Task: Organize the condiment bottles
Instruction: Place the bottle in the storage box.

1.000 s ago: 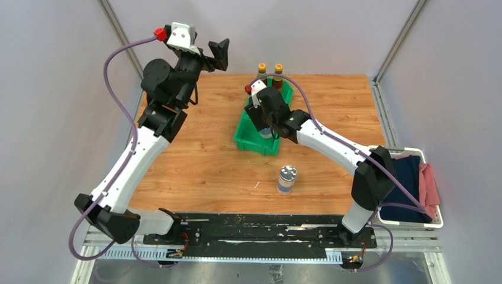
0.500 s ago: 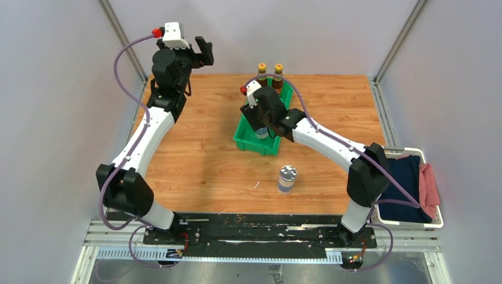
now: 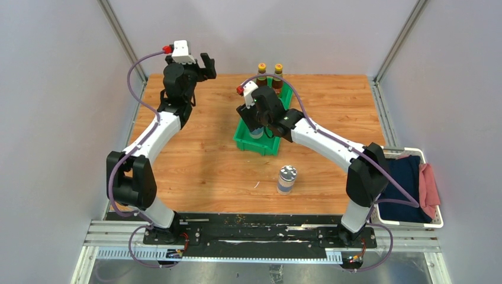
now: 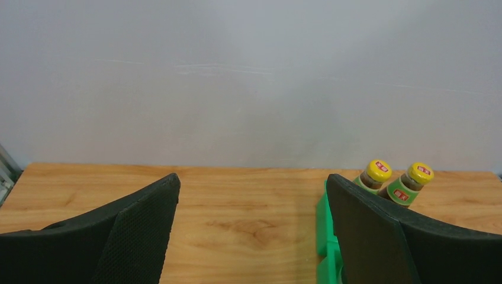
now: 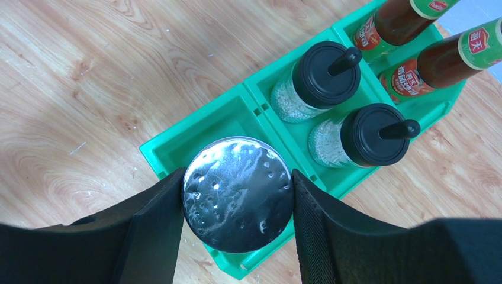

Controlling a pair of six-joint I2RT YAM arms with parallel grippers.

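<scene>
The right claw [image 5: 237, 177] pinches a silver-lidded jar [image 5: 238, 198] by its sides, both fingers pressed against the lid's rim, and holds it upright at the near end compartment of the green three-compartment bin [image 5: 169, 155]; whether the jar's base touches the bin floor cannot be told. In the middle compartment a black-capped shaker [image 5: 324, 74] and a second black-capped shaker [image 5: 370, 135] stand side by side, both clear with pale grains inside. In the far compartment a brown sauce bottle [image 5: 402, 21] stands just beside the other brown sauce bottle [image 5: 441, 59], both yellow-capped. A second silver-lidded jar [image 3: 287, 179], blue-labelled, stands upright alone on the wooden counter [image 3: 195, 154], apart from the bin on the side nearer the arm bases. The left claw [image 4: 253, 180] is spread wide and holds nothing, raised over the counter's far left part and facing the grey back wall [image 4: 248, 77]
</scene>
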